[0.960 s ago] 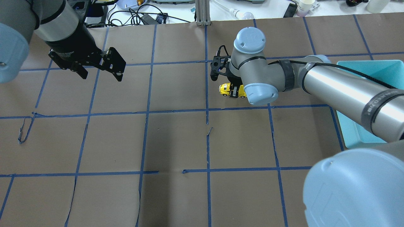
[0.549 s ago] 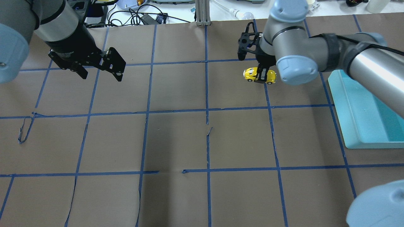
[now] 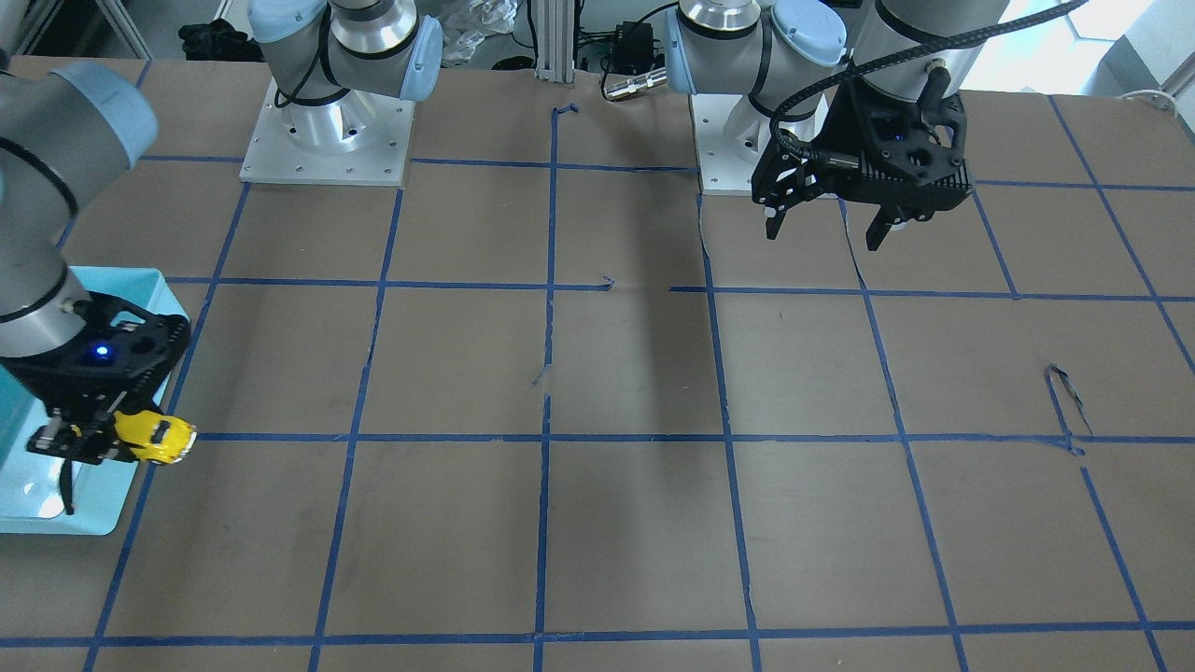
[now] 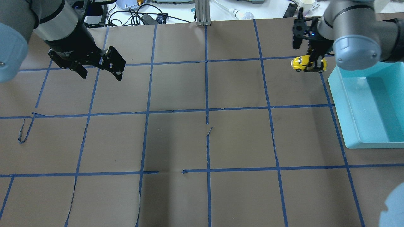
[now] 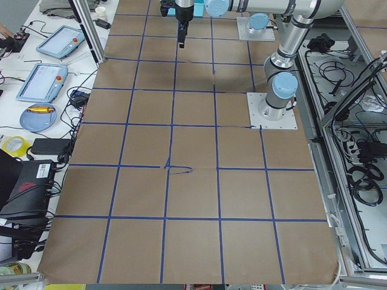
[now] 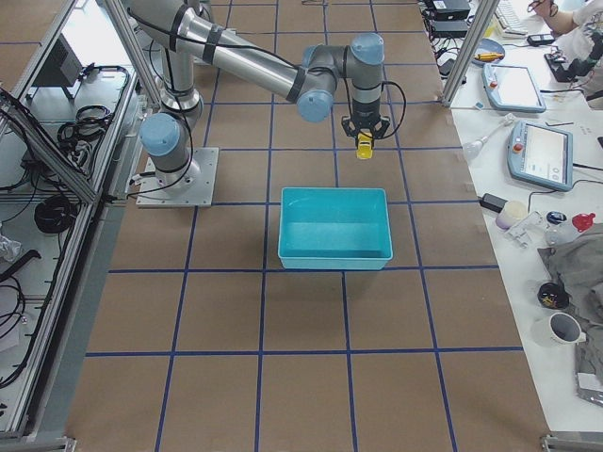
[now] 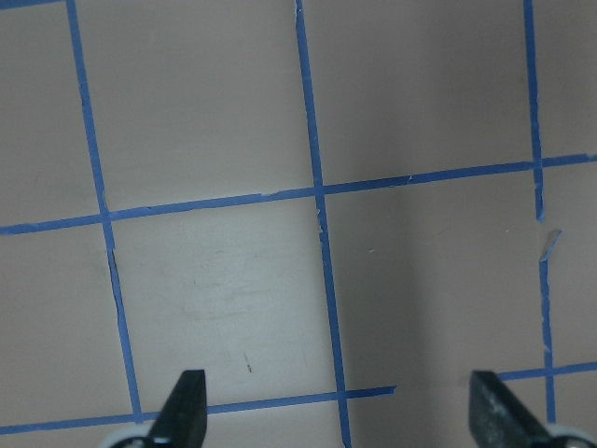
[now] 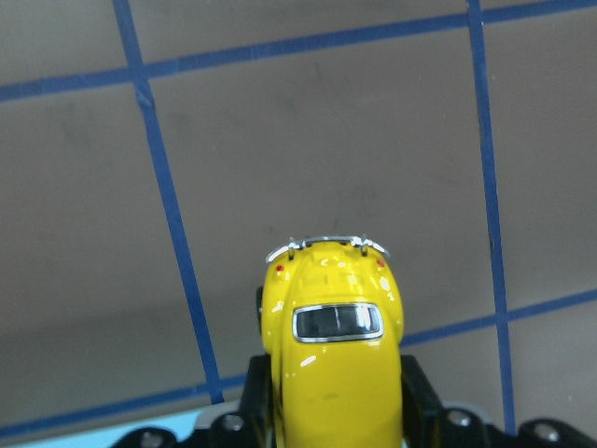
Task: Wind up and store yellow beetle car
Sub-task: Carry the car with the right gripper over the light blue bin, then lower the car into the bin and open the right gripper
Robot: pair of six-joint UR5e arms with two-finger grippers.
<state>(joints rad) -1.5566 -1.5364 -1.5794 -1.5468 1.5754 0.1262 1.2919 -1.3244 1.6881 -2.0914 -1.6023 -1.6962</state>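
The yellow beetle car (image 4: 304,63) is small and glossy, held in the air by my right gripper (image 4: 313,64), which is shut on its sides just left of the bin's far corner. The car also shows in the front-facing view (image 3: 155,437), the right side view (image 6: 364,147) and the right wrist view (image 8: 332,359), where its silver bumper points away. My left gripper (image 4: 101,72) is open and empty, hovering above the table at far left; its fingertips (image 7: 183,401) stand wide apart in the left wrist view.
A light blue bin (image 4: 344,104) stands at the table's right edge, also in the front-facing view (image 3: 28,495) and the right side view (image 6: 334,229). The table is brown paper with a blue tape grid (image 4: 206,110). Cables and clutter lie beyond the far edge.
My right gripper has carried the yellow car to the right and farther away, from mid-table to the bin's far-left corner. The left arm has not moved.
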